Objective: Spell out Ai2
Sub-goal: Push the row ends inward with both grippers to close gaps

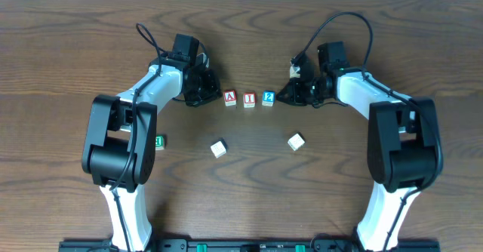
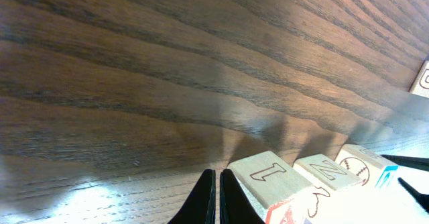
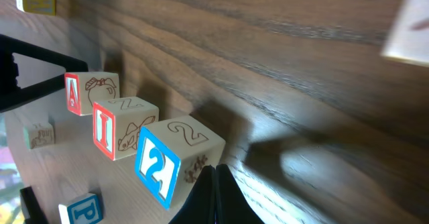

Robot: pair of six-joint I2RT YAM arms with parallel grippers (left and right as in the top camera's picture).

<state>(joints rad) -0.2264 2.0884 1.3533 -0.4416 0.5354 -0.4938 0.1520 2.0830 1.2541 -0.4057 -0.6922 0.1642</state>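
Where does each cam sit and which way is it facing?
Overhead: above the table, facing straight down; both arms show, left gripper and right gripper flank the block row.
Left wrist: low at the row's A end, facing along it; its shut fingertips show.
Right wrist: low at the 2 end, facing back along it; shut fingertips show.
Shared: all three see the row.
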